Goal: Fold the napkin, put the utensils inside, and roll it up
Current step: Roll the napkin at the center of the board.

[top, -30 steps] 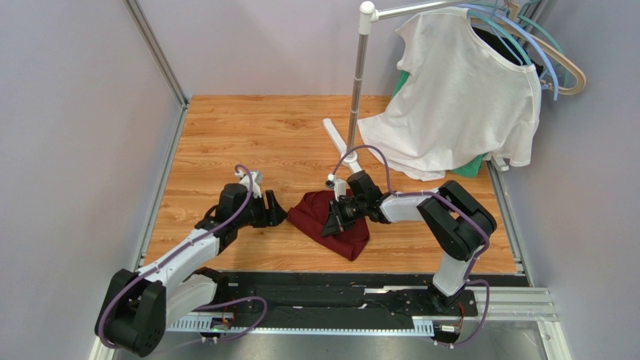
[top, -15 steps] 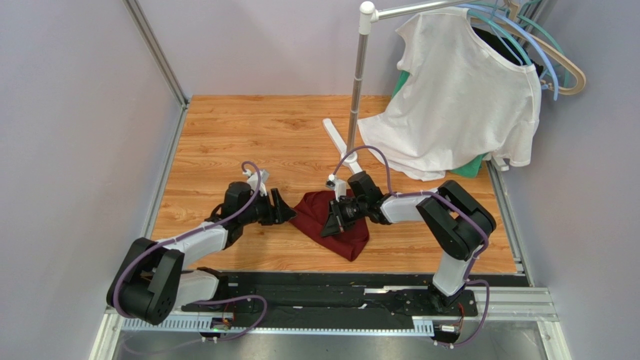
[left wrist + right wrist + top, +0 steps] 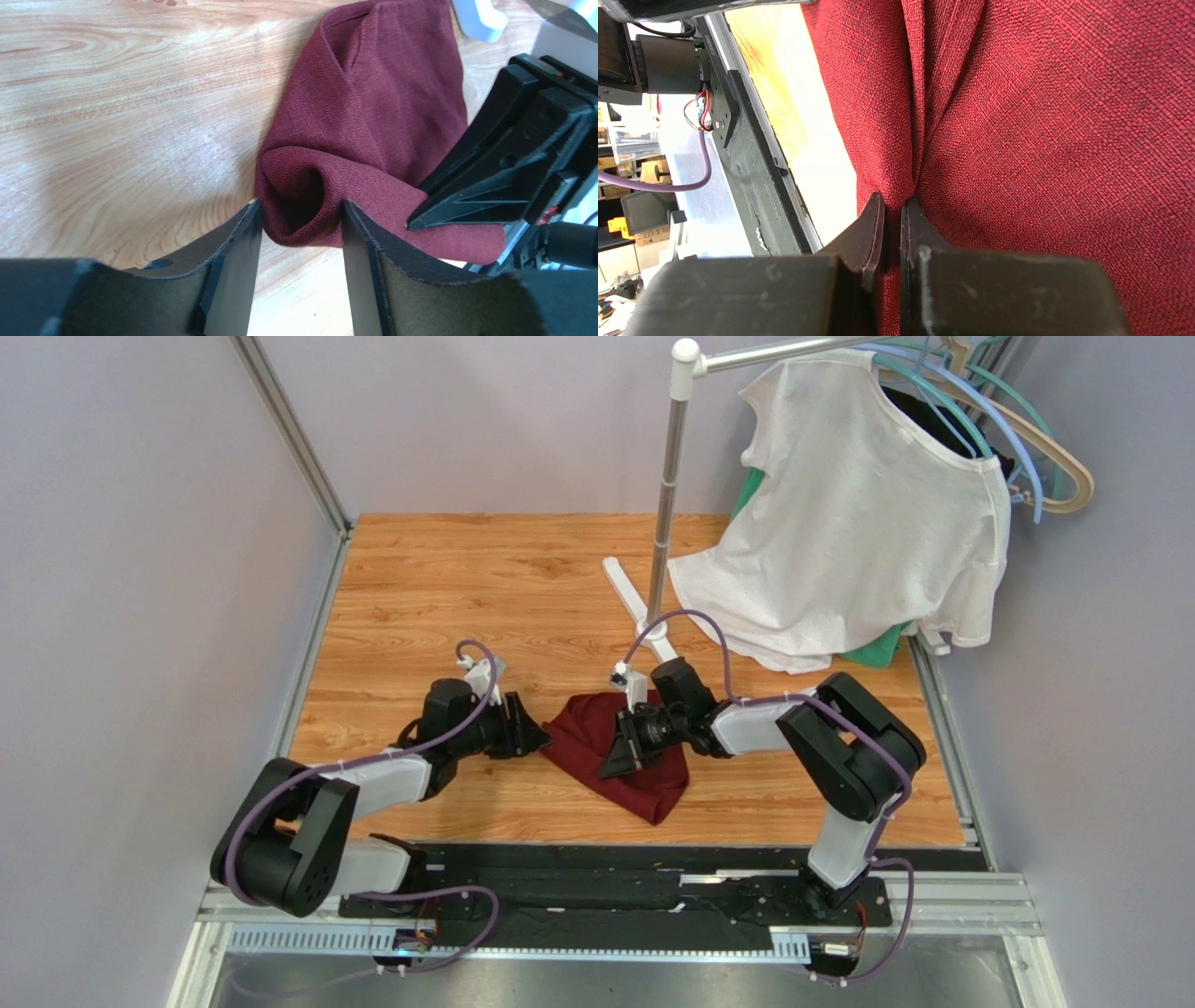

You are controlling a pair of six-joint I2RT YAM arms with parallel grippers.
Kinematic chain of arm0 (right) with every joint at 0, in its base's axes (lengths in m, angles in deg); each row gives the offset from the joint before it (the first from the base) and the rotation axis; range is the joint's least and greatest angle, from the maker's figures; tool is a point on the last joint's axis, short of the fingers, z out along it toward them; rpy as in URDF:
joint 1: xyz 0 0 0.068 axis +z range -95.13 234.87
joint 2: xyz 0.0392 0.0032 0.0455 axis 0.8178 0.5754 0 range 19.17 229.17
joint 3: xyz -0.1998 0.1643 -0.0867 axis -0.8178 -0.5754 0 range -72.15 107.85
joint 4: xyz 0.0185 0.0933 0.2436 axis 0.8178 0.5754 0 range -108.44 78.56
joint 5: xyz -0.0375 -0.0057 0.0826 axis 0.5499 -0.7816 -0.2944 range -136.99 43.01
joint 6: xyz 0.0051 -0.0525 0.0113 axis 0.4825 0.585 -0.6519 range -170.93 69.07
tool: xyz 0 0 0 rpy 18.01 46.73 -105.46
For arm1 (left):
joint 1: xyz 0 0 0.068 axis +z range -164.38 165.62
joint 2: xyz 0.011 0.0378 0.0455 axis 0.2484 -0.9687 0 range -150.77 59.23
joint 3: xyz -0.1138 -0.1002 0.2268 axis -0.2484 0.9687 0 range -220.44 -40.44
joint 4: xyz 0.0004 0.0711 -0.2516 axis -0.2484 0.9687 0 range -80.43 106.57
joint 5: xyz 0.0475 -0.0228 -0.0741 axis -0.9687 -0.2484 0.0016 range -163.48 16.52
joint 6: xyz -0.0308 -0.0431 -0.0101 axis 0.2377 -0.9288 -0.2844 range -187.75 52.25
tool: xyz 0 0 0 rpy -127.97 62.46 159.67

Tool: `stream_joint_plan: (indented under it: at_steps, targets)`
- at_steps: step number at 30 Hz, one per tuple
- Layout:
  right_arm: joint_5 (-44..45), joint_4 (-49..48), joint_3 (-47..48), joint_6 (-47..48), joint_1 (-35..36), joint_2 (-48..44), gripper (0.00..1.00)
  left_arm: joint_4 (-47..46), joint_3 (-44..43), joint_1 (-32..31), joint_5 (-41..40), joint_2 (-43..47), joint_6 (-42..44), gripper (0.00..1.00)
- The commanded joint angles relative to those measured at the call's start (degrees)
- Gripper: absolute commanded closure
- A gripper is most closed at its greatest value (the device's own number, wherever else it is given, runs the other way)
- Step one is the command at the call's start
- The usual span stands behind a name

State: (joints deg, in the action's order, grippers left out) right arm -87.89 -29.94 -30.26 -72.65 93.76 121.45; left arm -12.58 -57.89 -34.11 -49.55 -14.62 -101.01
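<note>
Napkin lies crumpled on the wooden table, a rounded fold bulging between the spread fingers of the left pincer, seemingly lined up for a grab. To its right, the right pincer pinches a cloth ridge, likely anchoring it for folding.

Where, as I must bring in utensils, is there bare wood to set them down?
The table's far left, between wall and pole, is bare. So is a thin strip between napkin and rail. Crowded: the middle, where the left gripper and right gripper meet the napkin, and under the shirt.
</note>
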Motion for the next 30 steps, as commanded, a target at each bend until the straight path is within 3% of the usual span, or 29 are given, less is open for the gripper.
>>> stream_joint_plan:
  at_steps: [1, 11, 13, 14, 17, 21, 23, 28, 30]
  targets:
    - [7.51, 7.46, -3.13, 3.79, 0.66, 4.59, 1.00, -3.25, -3.46, 0.39, 0.86, -1.74, 3.28, 0.53]
    - [8.39, 9.31, -2.69, 5.01, 0.66, 4.07, 1.00, -2.90, -6.98, 0.30, 5.43, -8.68, 6.71, 0.89]
    - [8.47, 9.66, -2.43, 5.10, 0.74, 3.81, 0.96, -0.80, -8.29, 0.30, 5.70, -9.47, 7.41, 0.97]
    - [8.39, 9.84, -2.25, 5.02, 0.74, 3.63, 0.89, 0.87, -8.91, 0.30, 5.26, -9.82, 7.76, 0.99]
    - [8.39, 11.06, -1.37, 5.10, 0.75, 2.32, 0.77, 7.29, -11.28, 0.21, 3.33, -9.92, 9.35, 1.00]
    - [9.17, 15.36, 0.12, 6.16, 0.83, 0.12, 0.69, 12.38, -13.39, 0.21, 1.48, -10.27, 9.96, 1.00]
    - [9.53, 16.51, 0.82, 6.60, 0.75, -1.37, 0.61, 13.45, -14.36, 0.21, 1.30, -10.53, 10.31, 1.00]
    - [11.37, 19.50, 1.62, 6.69, 0.75, -5.33, 0.53, 14.41, -15.33, -0.22, 2.09, -11.58, 11.02, 1.00]
    - [12.34, 21.25, 2.23, 6.77, 0.92, -8.04, 0.33, 15.20, -16.03, -0.75, 2.01, -11.94, 11.19, 1.00]
